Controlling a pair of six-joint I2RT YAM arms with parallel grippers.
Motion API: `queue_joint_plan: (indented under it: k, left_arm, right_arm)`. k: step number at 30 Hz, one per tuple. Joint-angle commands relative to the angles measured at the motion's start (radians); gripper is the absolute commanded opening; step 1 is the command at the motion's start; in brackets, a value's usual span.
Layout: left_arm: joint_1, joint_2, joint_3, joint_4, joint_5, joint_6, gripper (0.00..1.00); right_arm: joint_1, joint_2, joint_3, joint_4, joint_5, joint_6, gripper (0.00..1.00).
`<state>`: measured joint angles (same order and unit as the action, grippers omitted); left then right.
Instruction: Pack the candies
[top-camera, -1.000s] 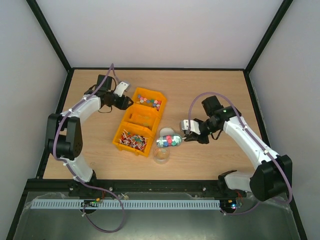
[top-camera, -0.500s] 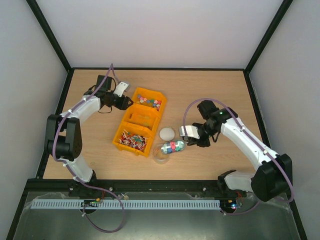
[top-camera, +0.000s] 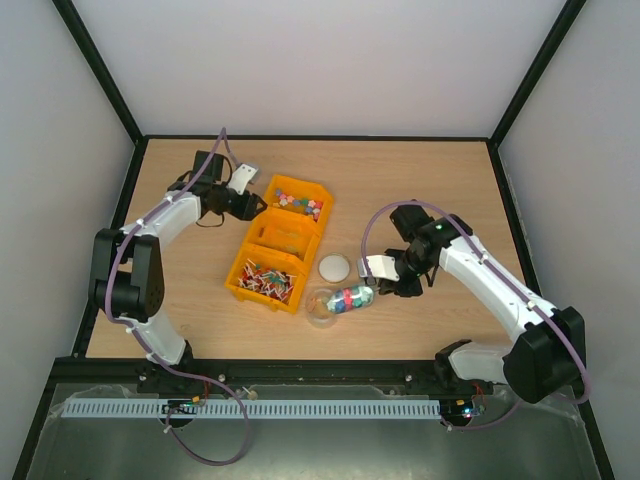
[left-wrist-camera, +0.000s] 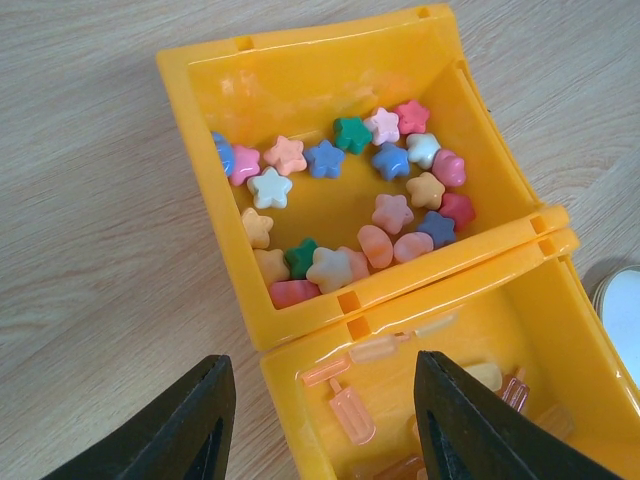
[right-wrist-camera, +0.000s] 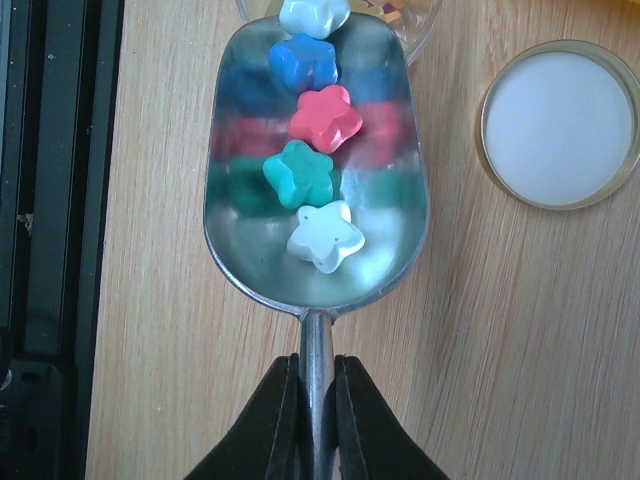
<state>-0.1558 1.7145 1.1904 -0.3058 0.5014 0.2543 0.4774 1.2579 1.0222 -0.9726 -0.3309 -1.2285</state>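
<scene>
Several star-shaped candies (right-wrist-camera: 300, 173) lie in a metal scoop (right-wrist-camera: 240, 240), and my right gripper (right-wrist-camera: 317, 375) is shut on its handle. The scoop (top-camera: 352, 297) is tipped, with its front lip over the mouth of a small clear jar (top-camera: 322, 308); the white candy at the front is at the jar's rim (right-wrist-camera: 420, 25). More candies (left-wrist-camera: 390, 212) fill the far compartment of a yellow bin (left-wrist-camera: 300, 70). My left gripper (left-wrist-camera: 322, 365) hangs open over the bin's edge, holding nothing. In the top view the left gripper (top-camera: 262, 200) is at the bin's far left corner.
The jar's white lid (top-camera: 334, 267) lies flat on the table just behind the scoop. The yellow bin (top-camera: 248, 272) has three compartments: pale popsicle-shaped pieces (left-wrist-camera: 352, 413) in the middle one, red-and-white stick pieces (top-camera: 265, 282) in the near one. The table's black near rail (right-wrist-camera: 50, 200) runs close by.
My right arm has carried the loaded scoop toward the near edge and tipped it onto the jar's mouth, uncovering the lid. The left arm has not moved.
</scene>
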Motion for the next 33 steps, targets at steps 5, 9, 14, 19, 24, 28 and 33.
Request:
queue_joint_plan:
  k: [5, 9, 14, 19, 24, 28, 33]
  left_arm:
    - [0.006, -0.03, -0.018, 0.009, 0.019, -0.004, 0.51]
    - [0.006, -0.03, -0.021, 0.016, 0.018, -0.008, 0.51]
    - [0.006, -0.027, -0.029, 0.034, 0.022, -0.029, 0.51]
    - [0.006, -0.026, -0.034, 0.04, 0.023, -0.035, 0.51]
    - [0.006, -0.024, -0.031, 0.039, 0.022, -0.033, 0.51]
    - [0.006, -0.023, -0.031, 0.038, 0.023, -0.032, 0.51]
    - [0.007, -0.02, -0.031, 0.037, 0.025, -0.03, 0.51]
  right_arm:
    - [0.009, 0.016, 0.051, -0.08, 0.016, 0.015, 0.01]
    - [0.01, 0.022, 0.063, -0.087, 0.019, 0.012, 0.01]
    - [0.01, 0.037, 0.087, -0.107, 0.018, 0.018, 0.01]
    - [0.013, 0.046, 0.1, -0.116, 0.018, 0.021, 0.01]
    - [0.019, 0.05, 0.101, -0.118, 0.018, 0.028, 0.01]
    - [0.021, 0.052, 0.103, -0.116, 0.022, 0.034, 0.01]
    - [0.022, 0.057, 0.106, -0.117, 0.026, 0.036, 0.01]
